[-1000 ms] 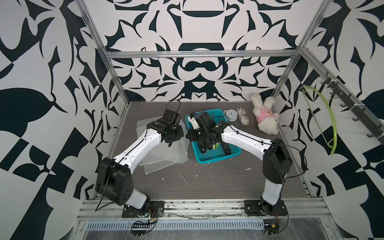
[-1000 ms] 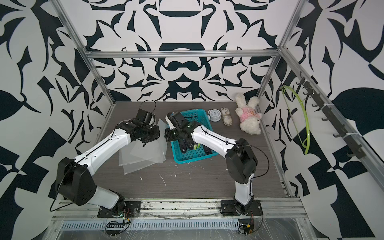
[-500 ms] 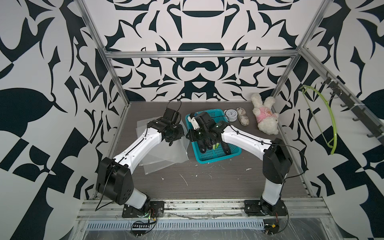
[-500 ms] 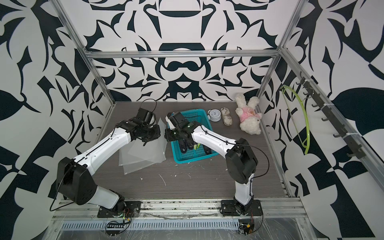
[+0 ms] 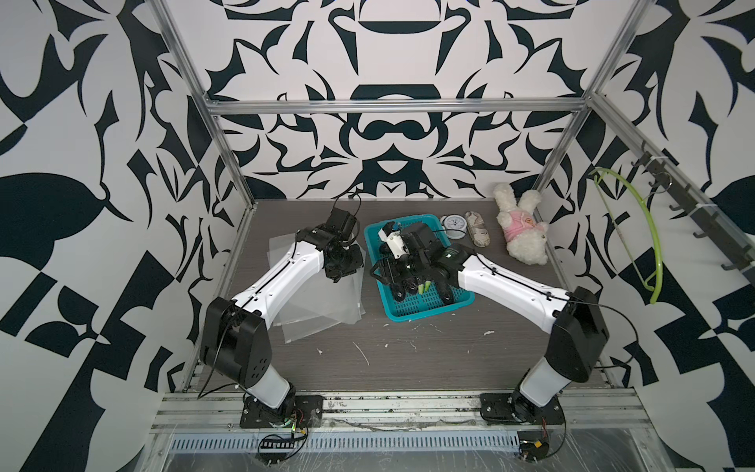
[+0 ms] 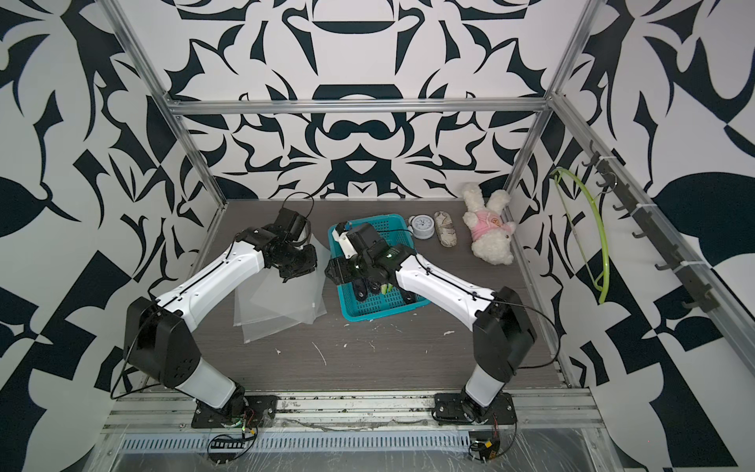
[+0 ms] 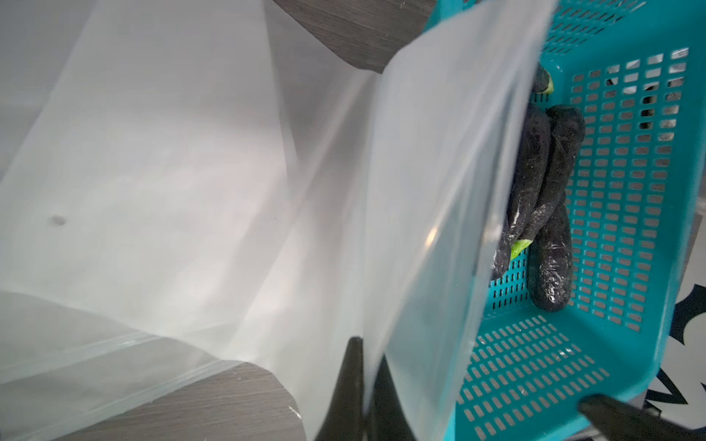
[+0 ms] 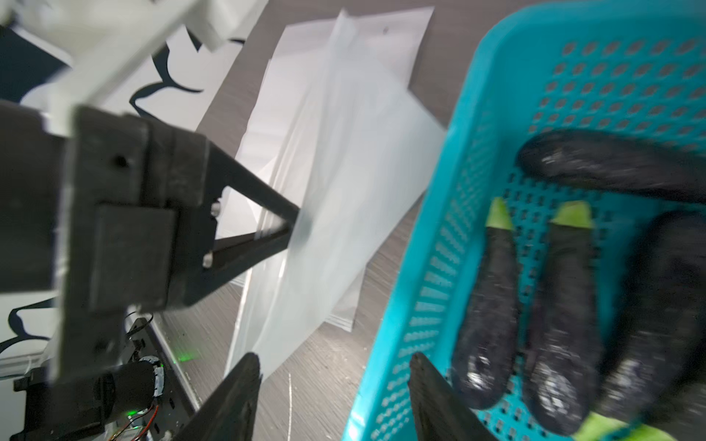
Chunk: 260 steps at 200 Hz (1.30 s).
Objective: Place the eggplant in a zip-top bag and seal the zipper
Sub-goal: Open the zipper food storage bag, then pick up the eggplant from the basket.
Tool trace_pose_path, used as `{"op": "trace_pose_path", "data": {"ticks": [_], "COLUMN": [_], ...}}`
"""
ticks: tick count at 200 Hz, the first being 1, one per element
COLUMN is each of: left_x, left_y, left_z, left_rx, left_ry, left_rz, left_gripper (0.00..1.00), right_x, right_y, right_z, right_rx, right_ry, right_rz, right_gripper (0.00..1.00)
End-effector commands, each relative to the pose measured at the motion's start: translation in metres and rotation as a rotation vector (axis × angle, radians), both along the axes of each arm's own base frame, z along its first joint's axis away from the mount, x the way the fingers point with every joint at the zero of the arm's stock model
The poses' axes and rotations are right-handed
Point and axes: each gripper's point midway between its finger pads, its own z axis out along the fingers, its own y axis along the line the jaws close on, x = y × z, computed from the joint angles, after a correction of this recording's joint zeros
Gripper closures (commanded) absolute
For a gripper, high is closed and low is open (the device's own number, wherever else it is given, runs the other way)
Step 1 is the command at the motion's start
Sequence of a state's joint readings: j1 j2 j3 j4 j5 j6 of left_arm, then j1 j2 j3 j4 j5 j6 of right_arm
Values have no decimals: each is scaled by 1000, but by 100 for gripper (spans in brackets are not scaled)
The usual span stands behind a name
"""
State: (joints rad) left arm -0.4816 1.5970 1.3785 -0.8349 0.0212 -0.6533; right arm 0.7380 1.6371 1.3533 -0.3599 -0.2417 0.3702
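Right wrist: left end effector (image 8: 295,226) pinches zip-top bag (image 8: 344,172); right end effector (image 8: 332,393), spread empty, may snag basket (image 8: 454,160) rim.

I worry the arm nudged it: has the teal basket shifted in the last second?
No. In both top views the teal basket sits where it was, its far corner still beside the small clock.

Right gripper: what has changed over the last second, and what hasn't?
The right gripper has opened its jaws; they stand apart by the rim of the teal basket, holding nothing. What, if anything, it let go, the earlier views do not show. Unchanged: the left gripper stays shut on the edge of a zip-top bag, the eggplants lie in the basket. Both arms have moved.
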Motion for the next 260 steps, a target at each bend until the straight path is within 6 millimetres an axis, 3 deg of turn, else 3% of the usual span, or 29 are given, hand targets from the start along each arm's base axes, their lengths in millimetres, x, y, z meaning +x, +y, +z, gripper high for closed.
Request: {"op": "trace_pose_path", "data": {"ticks": [1, 57, 102, 124, 193, 260], "left_x": [-6, -9, -15, -18, -18, -16], "left_y": [-2, -7, -7, -5, -3, -2], "left_z": [-3, 2, 2, 1, 2, 1], "left_rx": [42, 53, 30, 37, 34, 45], "left_ry": [43, 29, 24, 30, 20, 26], "left_rz": [-35, -50, -42, -42, -33, -12], "left_gripper": [100, 100, 100, 100, 100, 100], "right_x": [27, 80, 110, 122, 140, 141], "right_y": [-28, -80, -83, -87, -97, -95], "right_z": [-4, -50, -83, -90, -116, -134], "right_rx": [-51, -231, -339, -384, -493, -510], "right_ry": [-72, -37, -5, -15, 6, 58], "right_rz": [-52, -199, -240, -273, -328, -342], "right_gripper": [38, 38, 36, 34, 36, 41]}}
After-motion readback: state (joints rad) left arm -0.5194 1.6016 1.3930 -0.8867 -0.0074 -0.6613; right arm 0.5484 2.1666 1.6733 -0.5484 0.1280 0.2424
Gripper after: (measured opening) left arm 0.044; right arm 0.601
